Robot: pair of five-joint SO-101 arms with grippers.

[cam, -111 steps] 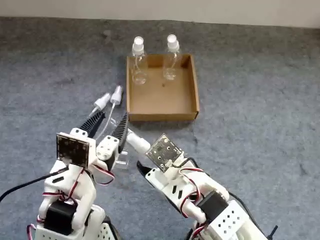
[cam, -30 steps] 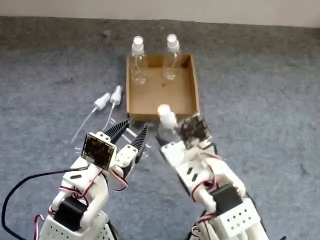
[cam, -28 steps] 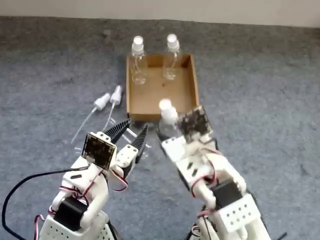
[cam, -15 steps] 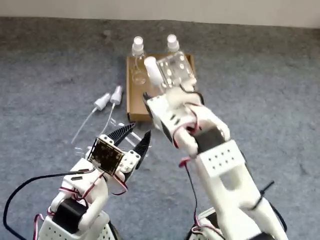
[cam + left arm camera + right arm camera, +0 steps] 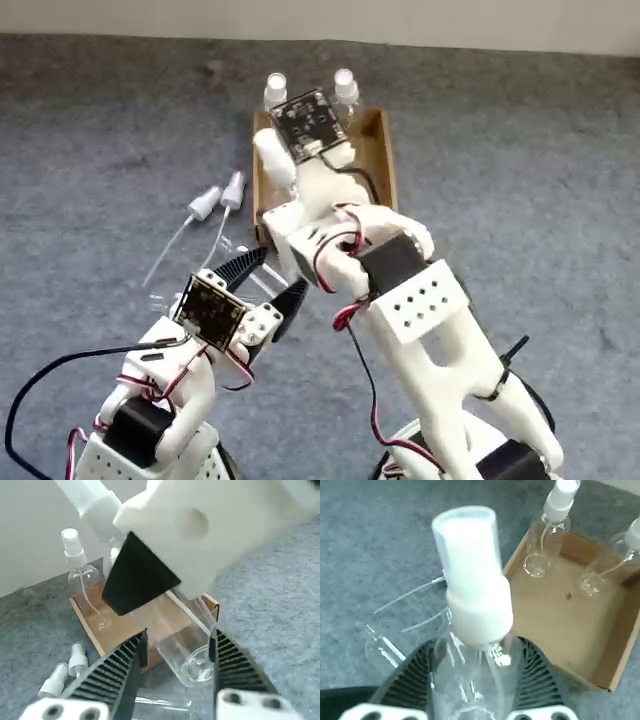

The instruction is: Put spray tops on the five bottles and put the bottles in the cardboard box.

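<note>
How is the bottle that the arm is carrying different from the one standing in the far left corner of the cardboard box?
The carried bottle is clamped in the right end effector; the corner bottle is touched by nothing. The carried bottle hangs tilted in the air by the cardboard box; the corner bottle stands upright on the box floor. Both are clear bottles with white spray tops fitted.
</note>
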